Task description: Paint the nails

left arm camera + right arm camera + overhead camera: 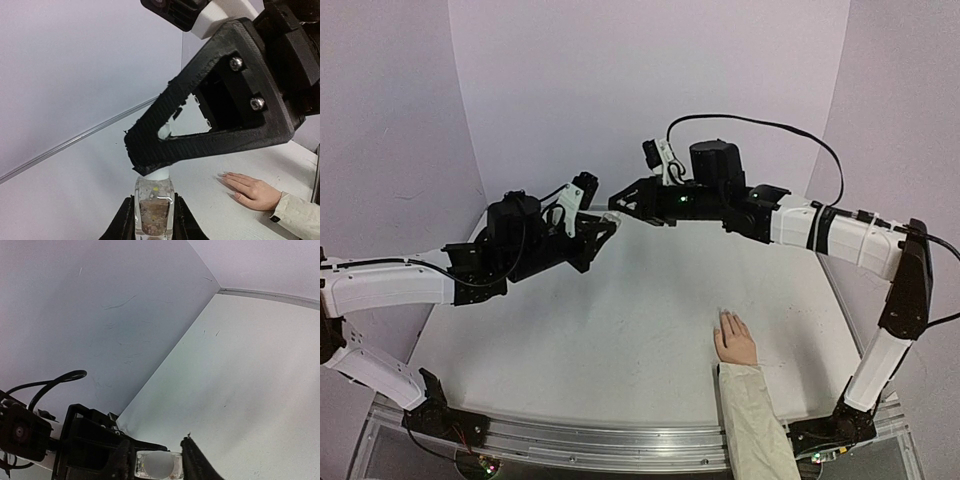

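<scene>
A small clear bottle (154, 207) with brownish polish is held upright in my left gripper (154, 220), whose fingers press both its sides. Its white cap (159, 174) pokes up into my right gripper (145, 160), whose black fingers close over the cap and hide most of it. In the right wrist view the cap (159, 465) sits between the fingers. In the top view both grippers (603, 228) (617, 207) meet in the air above the table's back. The pale hand (733, 338) with a cream sleeve lies flat at the front right. Its nails (226, 174) barely show.
The cream sleeve (752, 420) runs off the table's near edge. The white table (620, 320) lies inside pale walls at the back and both sides. A black cable (760, 122) loops over the right arm.
</scene>
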Available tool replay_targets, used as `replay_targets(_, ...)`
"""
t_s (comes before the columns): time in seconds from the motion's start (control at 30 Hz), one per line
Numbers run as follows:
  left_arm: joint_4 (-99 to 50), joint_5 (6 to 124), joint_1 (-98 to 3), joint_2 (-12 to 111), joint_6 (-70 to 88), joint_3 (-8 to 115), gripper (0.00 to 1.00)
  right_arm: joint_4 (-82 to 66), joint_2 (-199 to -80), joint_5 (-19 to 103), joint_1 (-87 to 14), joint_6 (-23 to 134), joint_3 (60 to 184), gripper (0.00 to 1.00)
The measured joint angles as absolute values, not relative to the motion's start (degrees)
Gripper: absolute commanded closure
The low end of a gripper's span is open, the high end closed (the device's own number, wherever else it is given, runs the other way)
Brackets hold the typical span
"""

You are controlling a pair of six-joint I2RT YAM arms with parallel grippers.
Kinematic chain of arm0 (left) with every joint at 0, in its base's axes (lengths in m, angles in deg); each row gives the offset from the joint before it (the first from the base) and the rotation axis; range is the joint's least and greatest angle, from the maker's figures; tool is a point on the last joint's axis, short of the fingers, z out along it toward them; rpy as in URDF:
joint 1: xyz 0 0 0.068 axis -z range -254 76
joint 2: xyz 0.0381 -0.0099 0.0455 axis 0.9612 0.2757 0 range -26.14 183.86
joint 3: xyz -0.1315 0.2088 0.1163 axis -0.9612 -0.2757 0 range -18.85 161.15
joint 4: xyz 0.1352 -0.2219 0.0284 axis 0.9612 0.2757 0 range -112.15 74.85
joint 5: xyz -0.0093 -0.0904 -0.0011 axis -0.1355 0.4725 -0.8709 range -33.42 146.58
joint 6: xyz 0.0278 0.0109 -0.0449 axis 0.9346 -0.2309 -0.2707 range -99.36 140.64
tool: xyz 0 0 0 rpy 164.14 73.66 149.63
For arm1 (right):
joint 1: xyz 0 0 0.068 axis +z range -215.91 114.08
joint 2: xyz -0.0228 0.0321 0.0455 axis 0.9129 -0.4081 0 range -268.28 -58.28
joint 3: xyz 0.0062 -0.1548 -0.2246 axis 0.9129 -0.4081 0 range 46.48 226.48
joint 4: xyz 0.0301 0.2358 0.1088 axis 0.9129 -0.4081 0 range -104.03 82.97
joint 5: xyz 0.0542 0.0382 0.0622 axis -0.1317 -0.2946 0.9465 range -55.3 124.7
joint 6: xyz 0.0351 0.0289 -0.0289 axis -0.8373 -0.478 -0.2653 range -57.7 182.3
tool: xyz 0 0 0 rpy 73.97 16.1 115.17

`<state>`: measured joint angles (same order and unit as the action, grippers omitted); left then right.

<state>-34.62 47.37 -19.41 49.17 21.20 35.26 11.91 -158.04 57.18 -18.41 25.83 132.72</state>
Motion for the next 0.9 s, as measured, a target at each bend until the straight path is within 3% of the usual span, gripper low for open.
replay_targets(0.17,-34.42,47.37,-19.28,49.21,20.76,35.43,1.00,12.21,-158.70,57.93,-18.41,25.94,133.33,1.00)
replay_targets(0.37,-33.88,50.71,-20.15,49.34,18.07,36.13,1.00,12.19,-158.92,63.00,-19.24,34.42,134.14,1.00)
replay_targets(0.43,-33.57,57.51,-22.25,49.36,16.09,36.28,1.00,12.15,-158.87,68.79,-20.27,40.58,134.14,1.00)
replay_targets(0.63,-32.72,92.50,-29.62,52.05,11.52,39.30,1.00,11.75,-158.68,91.72,-23.57,53.98,133.68,1.00)
replay_targets(0.77,-32.83,99.78,-29.68,51.59,11.41,39.30,1.00,12.08,-158.26,100.85,-23.81,56.47,132.83,1.00)
replay_targets(0.8,-32.67,100.46,-29.44,51.48,11.58,39.30,1.00,12.39,-157.87,101.86,-23.83,57.02,132.19,0.96)
replay_targets(0.9,-32.67,100.81,-28.87,51.42,12.09,39.23,1.00,12.74,-156.60,102.32,-24.07,57.91,130.53,0.53)
